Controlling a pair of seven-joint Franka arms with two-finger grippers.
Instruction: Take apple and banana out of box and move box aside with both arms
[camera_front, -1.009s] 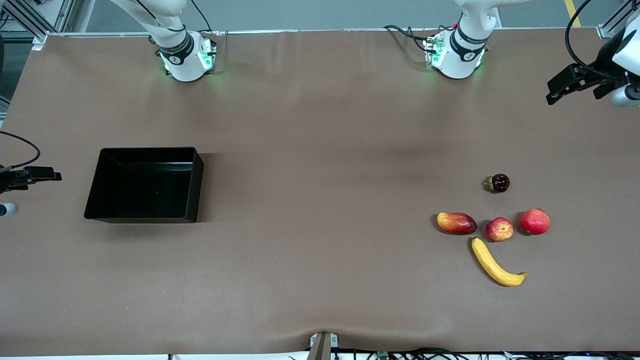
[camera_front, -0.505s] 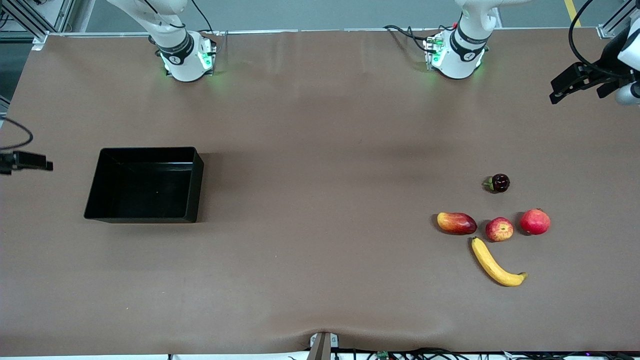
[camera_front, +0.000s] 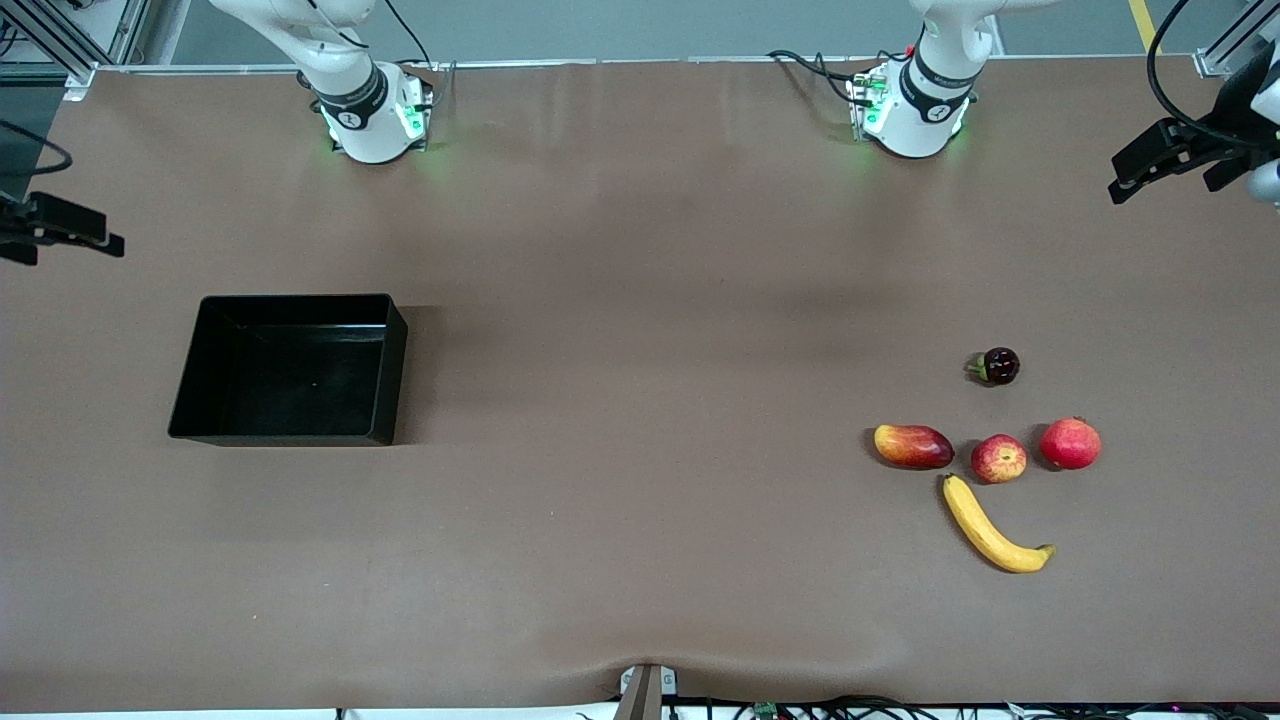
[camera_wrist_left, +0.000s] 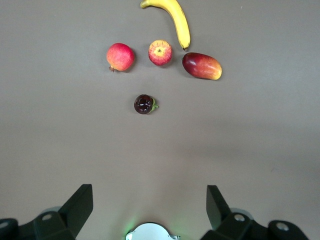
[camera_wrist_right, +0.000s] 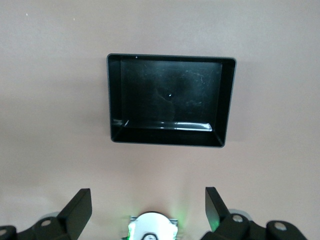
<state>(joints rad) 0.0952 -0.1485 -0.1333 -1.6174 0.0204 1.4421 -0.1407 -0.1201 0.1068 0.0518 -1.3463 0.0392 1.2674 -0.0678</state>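
Box (camera_front: 290, 368) empty, toward right arm's end of table. Apple (camera_front: 998, 458) and banana (camera_front: 992, 526) on table toward left arm's end, among other fruit. Left gripper (camera_wrist_left: 149, 210) and right gripper (camera_wrist_right: 148, 212) both wide, holding nothing, raised over table edges. Risk: low descent would strike box rim or roll apple.

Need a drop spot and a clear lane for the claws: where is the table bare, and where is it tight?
Bare: the wide middle stretch between the box and the fruit, and the strip nearer the front camera than both. The box itself holds nothing. Tight: mango, apple, red fruit, banana and dark fruit cluster at the left arm's end.
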